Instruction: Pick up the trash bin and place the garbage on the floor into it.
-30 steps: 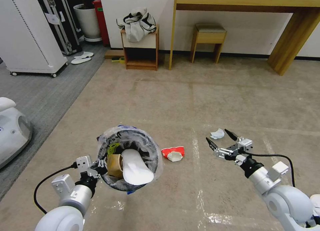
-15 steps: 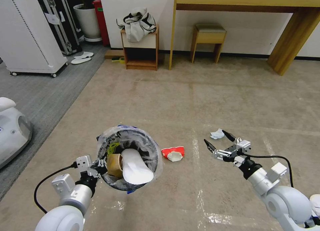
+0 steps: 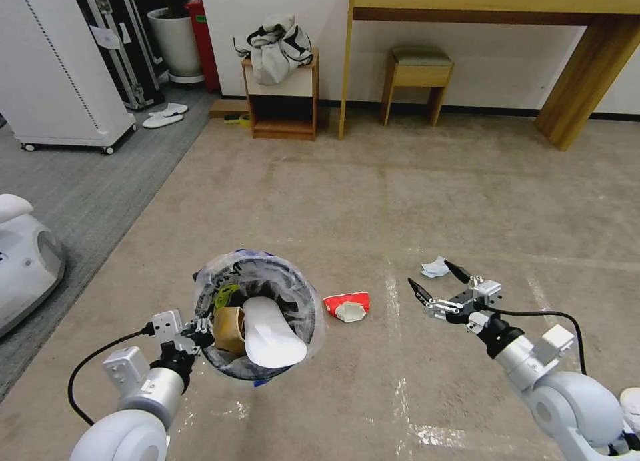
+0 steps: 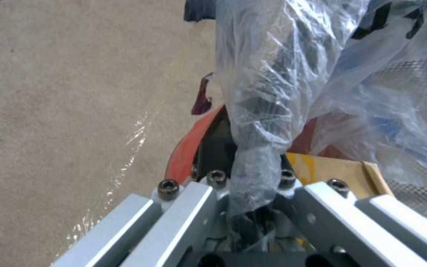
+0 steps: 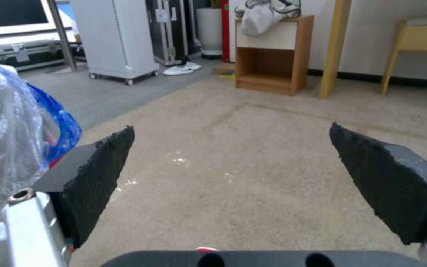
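Observation:
The trash bin, small, round and lined with crinkled clear plastic, hangs just above the floor at lower left. My left gripper is shut on its near rim; the left wrist view shows the left gripper pinching plastic against the red rim. Inside lie a brown paper bag and a flat white oval piece. On the carpet lie a red-and-white wrapper and a white tissue. My right gripper hovers open right of the wrapper, close to the tissue.
A wooden nightstand with a bag on top, a stool and a desk leg stand along the far wall. A white wheeled cabinet, slippers and a white robot base sit on the grey carpet at left.
My right gripper has barely moved. The left gripper and the bin have not moved.

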Controlling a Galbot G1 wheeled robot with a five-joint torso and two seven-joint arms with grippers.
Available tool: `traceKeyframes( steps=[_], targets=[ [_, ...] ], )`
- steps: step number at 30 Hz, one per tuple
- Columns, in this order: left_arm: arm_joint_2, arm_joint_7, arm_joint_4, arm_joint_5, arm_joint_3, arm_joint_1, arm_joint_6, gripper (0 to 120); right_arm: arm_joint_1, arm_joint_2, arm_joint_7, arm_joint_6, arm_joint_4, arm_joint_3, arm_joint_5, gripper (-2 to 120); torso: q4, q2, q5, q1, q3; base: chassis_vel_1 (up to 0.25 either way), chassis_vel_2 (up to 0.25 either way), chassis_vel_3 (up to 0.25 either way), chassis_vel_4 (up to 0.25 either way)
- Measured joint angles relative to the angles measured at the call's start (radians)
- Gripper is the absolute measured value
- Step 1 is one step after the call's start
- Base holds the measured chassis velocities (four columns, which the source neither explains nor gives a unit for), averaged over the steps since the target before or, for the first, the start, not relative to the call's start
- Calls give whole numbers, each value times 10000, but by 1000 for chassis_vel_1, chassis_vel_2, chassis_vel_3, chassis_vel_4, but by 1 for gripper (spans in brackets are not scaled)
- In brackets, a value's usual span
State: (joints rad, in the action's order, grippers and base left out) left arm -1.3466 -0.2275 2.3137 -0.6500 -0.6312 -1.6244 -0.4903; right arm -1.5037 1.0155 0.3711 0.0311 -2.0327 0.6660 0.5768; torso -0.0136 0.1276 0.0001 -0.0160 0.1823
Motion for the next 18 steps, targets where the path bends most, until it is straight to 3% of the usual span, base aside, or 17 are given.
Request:
traceKeyframes(
  steps=[8, 18],
  targets=[
    [81, -11, 41, -31, 6, -36, 4, 1, 33, -126, 76, 25, -7, 12, -6, 100, -1, 0, 0, 0, 0, 68, 66, -71, -63],
    [132, -30, 139, 2, -10, -94, 11, 1, -23, -106, 95, -297, -22, -106, -22, 100, -1, 0, -4, 0, 0, 213, 209, -213, -215]
  ],
)
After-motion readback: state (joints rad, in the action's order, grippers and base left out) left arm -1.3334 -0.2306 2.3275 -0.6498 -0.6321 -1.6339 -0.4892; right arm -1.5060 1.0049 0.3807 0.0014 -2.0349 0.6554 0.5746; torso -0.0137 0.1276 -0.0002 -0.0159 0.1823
